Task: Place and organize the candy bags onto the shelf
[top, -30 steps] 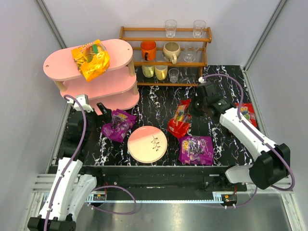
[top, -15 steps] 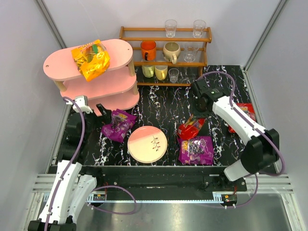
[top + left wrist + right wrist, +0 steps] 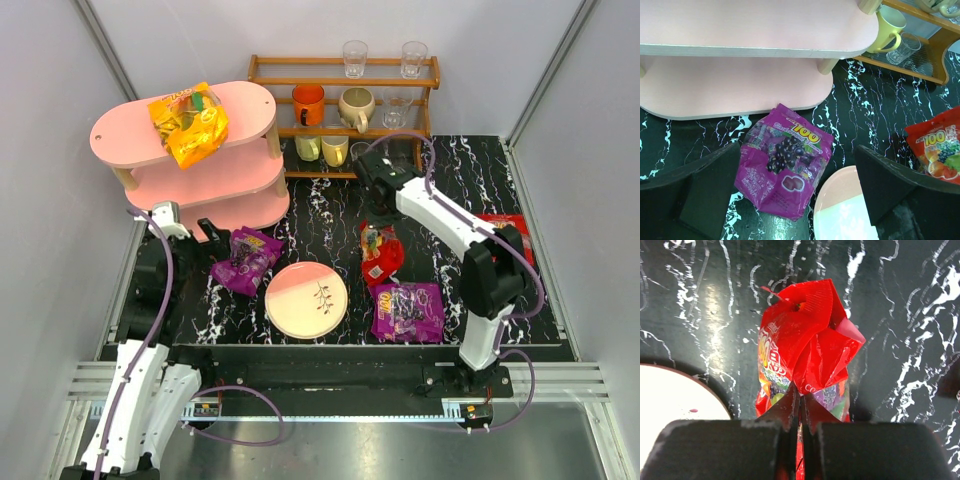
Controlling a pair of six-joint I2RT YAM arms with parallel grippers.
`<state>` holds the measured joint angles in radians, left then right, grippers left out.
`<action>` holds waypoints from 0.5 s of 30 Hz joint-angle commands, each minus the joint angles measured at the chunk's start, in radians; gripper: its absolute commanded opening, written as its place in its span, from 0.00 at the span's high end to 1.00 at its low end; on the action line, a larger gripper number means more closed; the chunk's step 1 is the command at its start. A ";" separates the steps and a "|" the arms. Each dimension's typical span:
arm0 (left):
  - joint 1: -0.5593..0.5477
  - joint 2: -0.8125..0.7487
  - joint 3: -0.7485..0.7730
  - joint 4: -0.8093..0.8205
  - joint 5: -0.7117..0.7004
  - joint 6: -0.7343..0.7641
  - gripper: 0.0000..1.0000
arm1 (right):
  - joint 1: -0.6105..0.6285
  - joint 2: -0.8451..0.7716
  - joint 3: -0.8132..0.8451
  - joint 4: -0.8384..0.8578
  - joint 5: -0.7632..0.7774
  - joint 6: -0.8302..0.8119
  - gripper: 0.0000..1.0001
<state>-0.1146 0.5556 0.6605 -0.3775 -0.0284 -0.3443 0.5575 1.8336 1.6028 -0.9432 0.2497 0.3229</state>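
1. The shelf (image 3: 185,150) stands at the far left of the worktop (image 3: 330,210). One orange-yellow bag (image 3: 188,122) lies on its top tier; the two lower tiers are seen bare where visible.
2. The left pincer (image 3: 190,226) is spread fully wide and holds nothing. It hovers just in front of the shelf's lowest board, above a purple bag (image 3: 785,160).
3. That purple bag lies flat on the worktop, near the shelf and just beside the plate (image 3: 306,299). It is judged light, soft and glossy. A pinch on a flat sealed edge is preferred, since the puffed middle is likely to slip.
4. The red bag (image 3: 805,340) is pinched at a crumpled fold by the right pincer (image 3: 800,400), whose jaws are closed tight on the film. The bag hangs near the middle of the worktop, right of the plate. Whether its lower end is clear of the surface cannot be told.
5. The film is seen to buckle around the grip, so the pouch is judged limp, with contents free to shift and swing.
6. A second purple bag (image 3: 408,310) lies flat at the near edge. A second red bag (image 3: 512,228) lies far right, partly hidden behind the arm.
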 commanded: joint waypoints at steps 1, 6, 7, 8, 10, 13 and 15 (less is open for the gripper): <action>0.001 -0.023 -0.012 -0.006 0.012 0.002 0.01 | 0.051 0.064 0.101 0.030 0.005 0.010 0.97; 0.001 -0.029 -0.021 -0.011 0.010 0.004 0.01 | 0.094 0.093 0.140 0.034 -0.041 0.033 0.97; 0.001 -0.031 -0.022 -0.012 0.008 0.004 0.01 | 0.099 0.090 0.137 0.038 -0.068 0.036 0.96; 0.001 -0.033 -0.022 -0.011 0.008 0.004 0.01 | 0.105 0.087 0.131 0.049 -0.079 0.041 0.96; 0.001 -0.033 -0.024 -0.012 0.008 0.001 0.01 | 0.119 0.079 0.114 0.064 -0.119 0.057 0.95; 0.001 -0.029 -0.027 -0.009 0.018 -0.005 0.01 | 0.136 0.069 0.077 0.105 -0.203 0.080 0.86; 0.001 -0.028 -0.030 -0.008 0.021 -0.007 0.01 | 0.139 0.053 0.027 0.185 -0.356 0.105 0.79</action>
<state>-0.1146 0.5354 0.6434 -0.4118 -0.0280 -0.3447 0.6743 1.9194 1.6855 -0.8997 0.1360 0.3691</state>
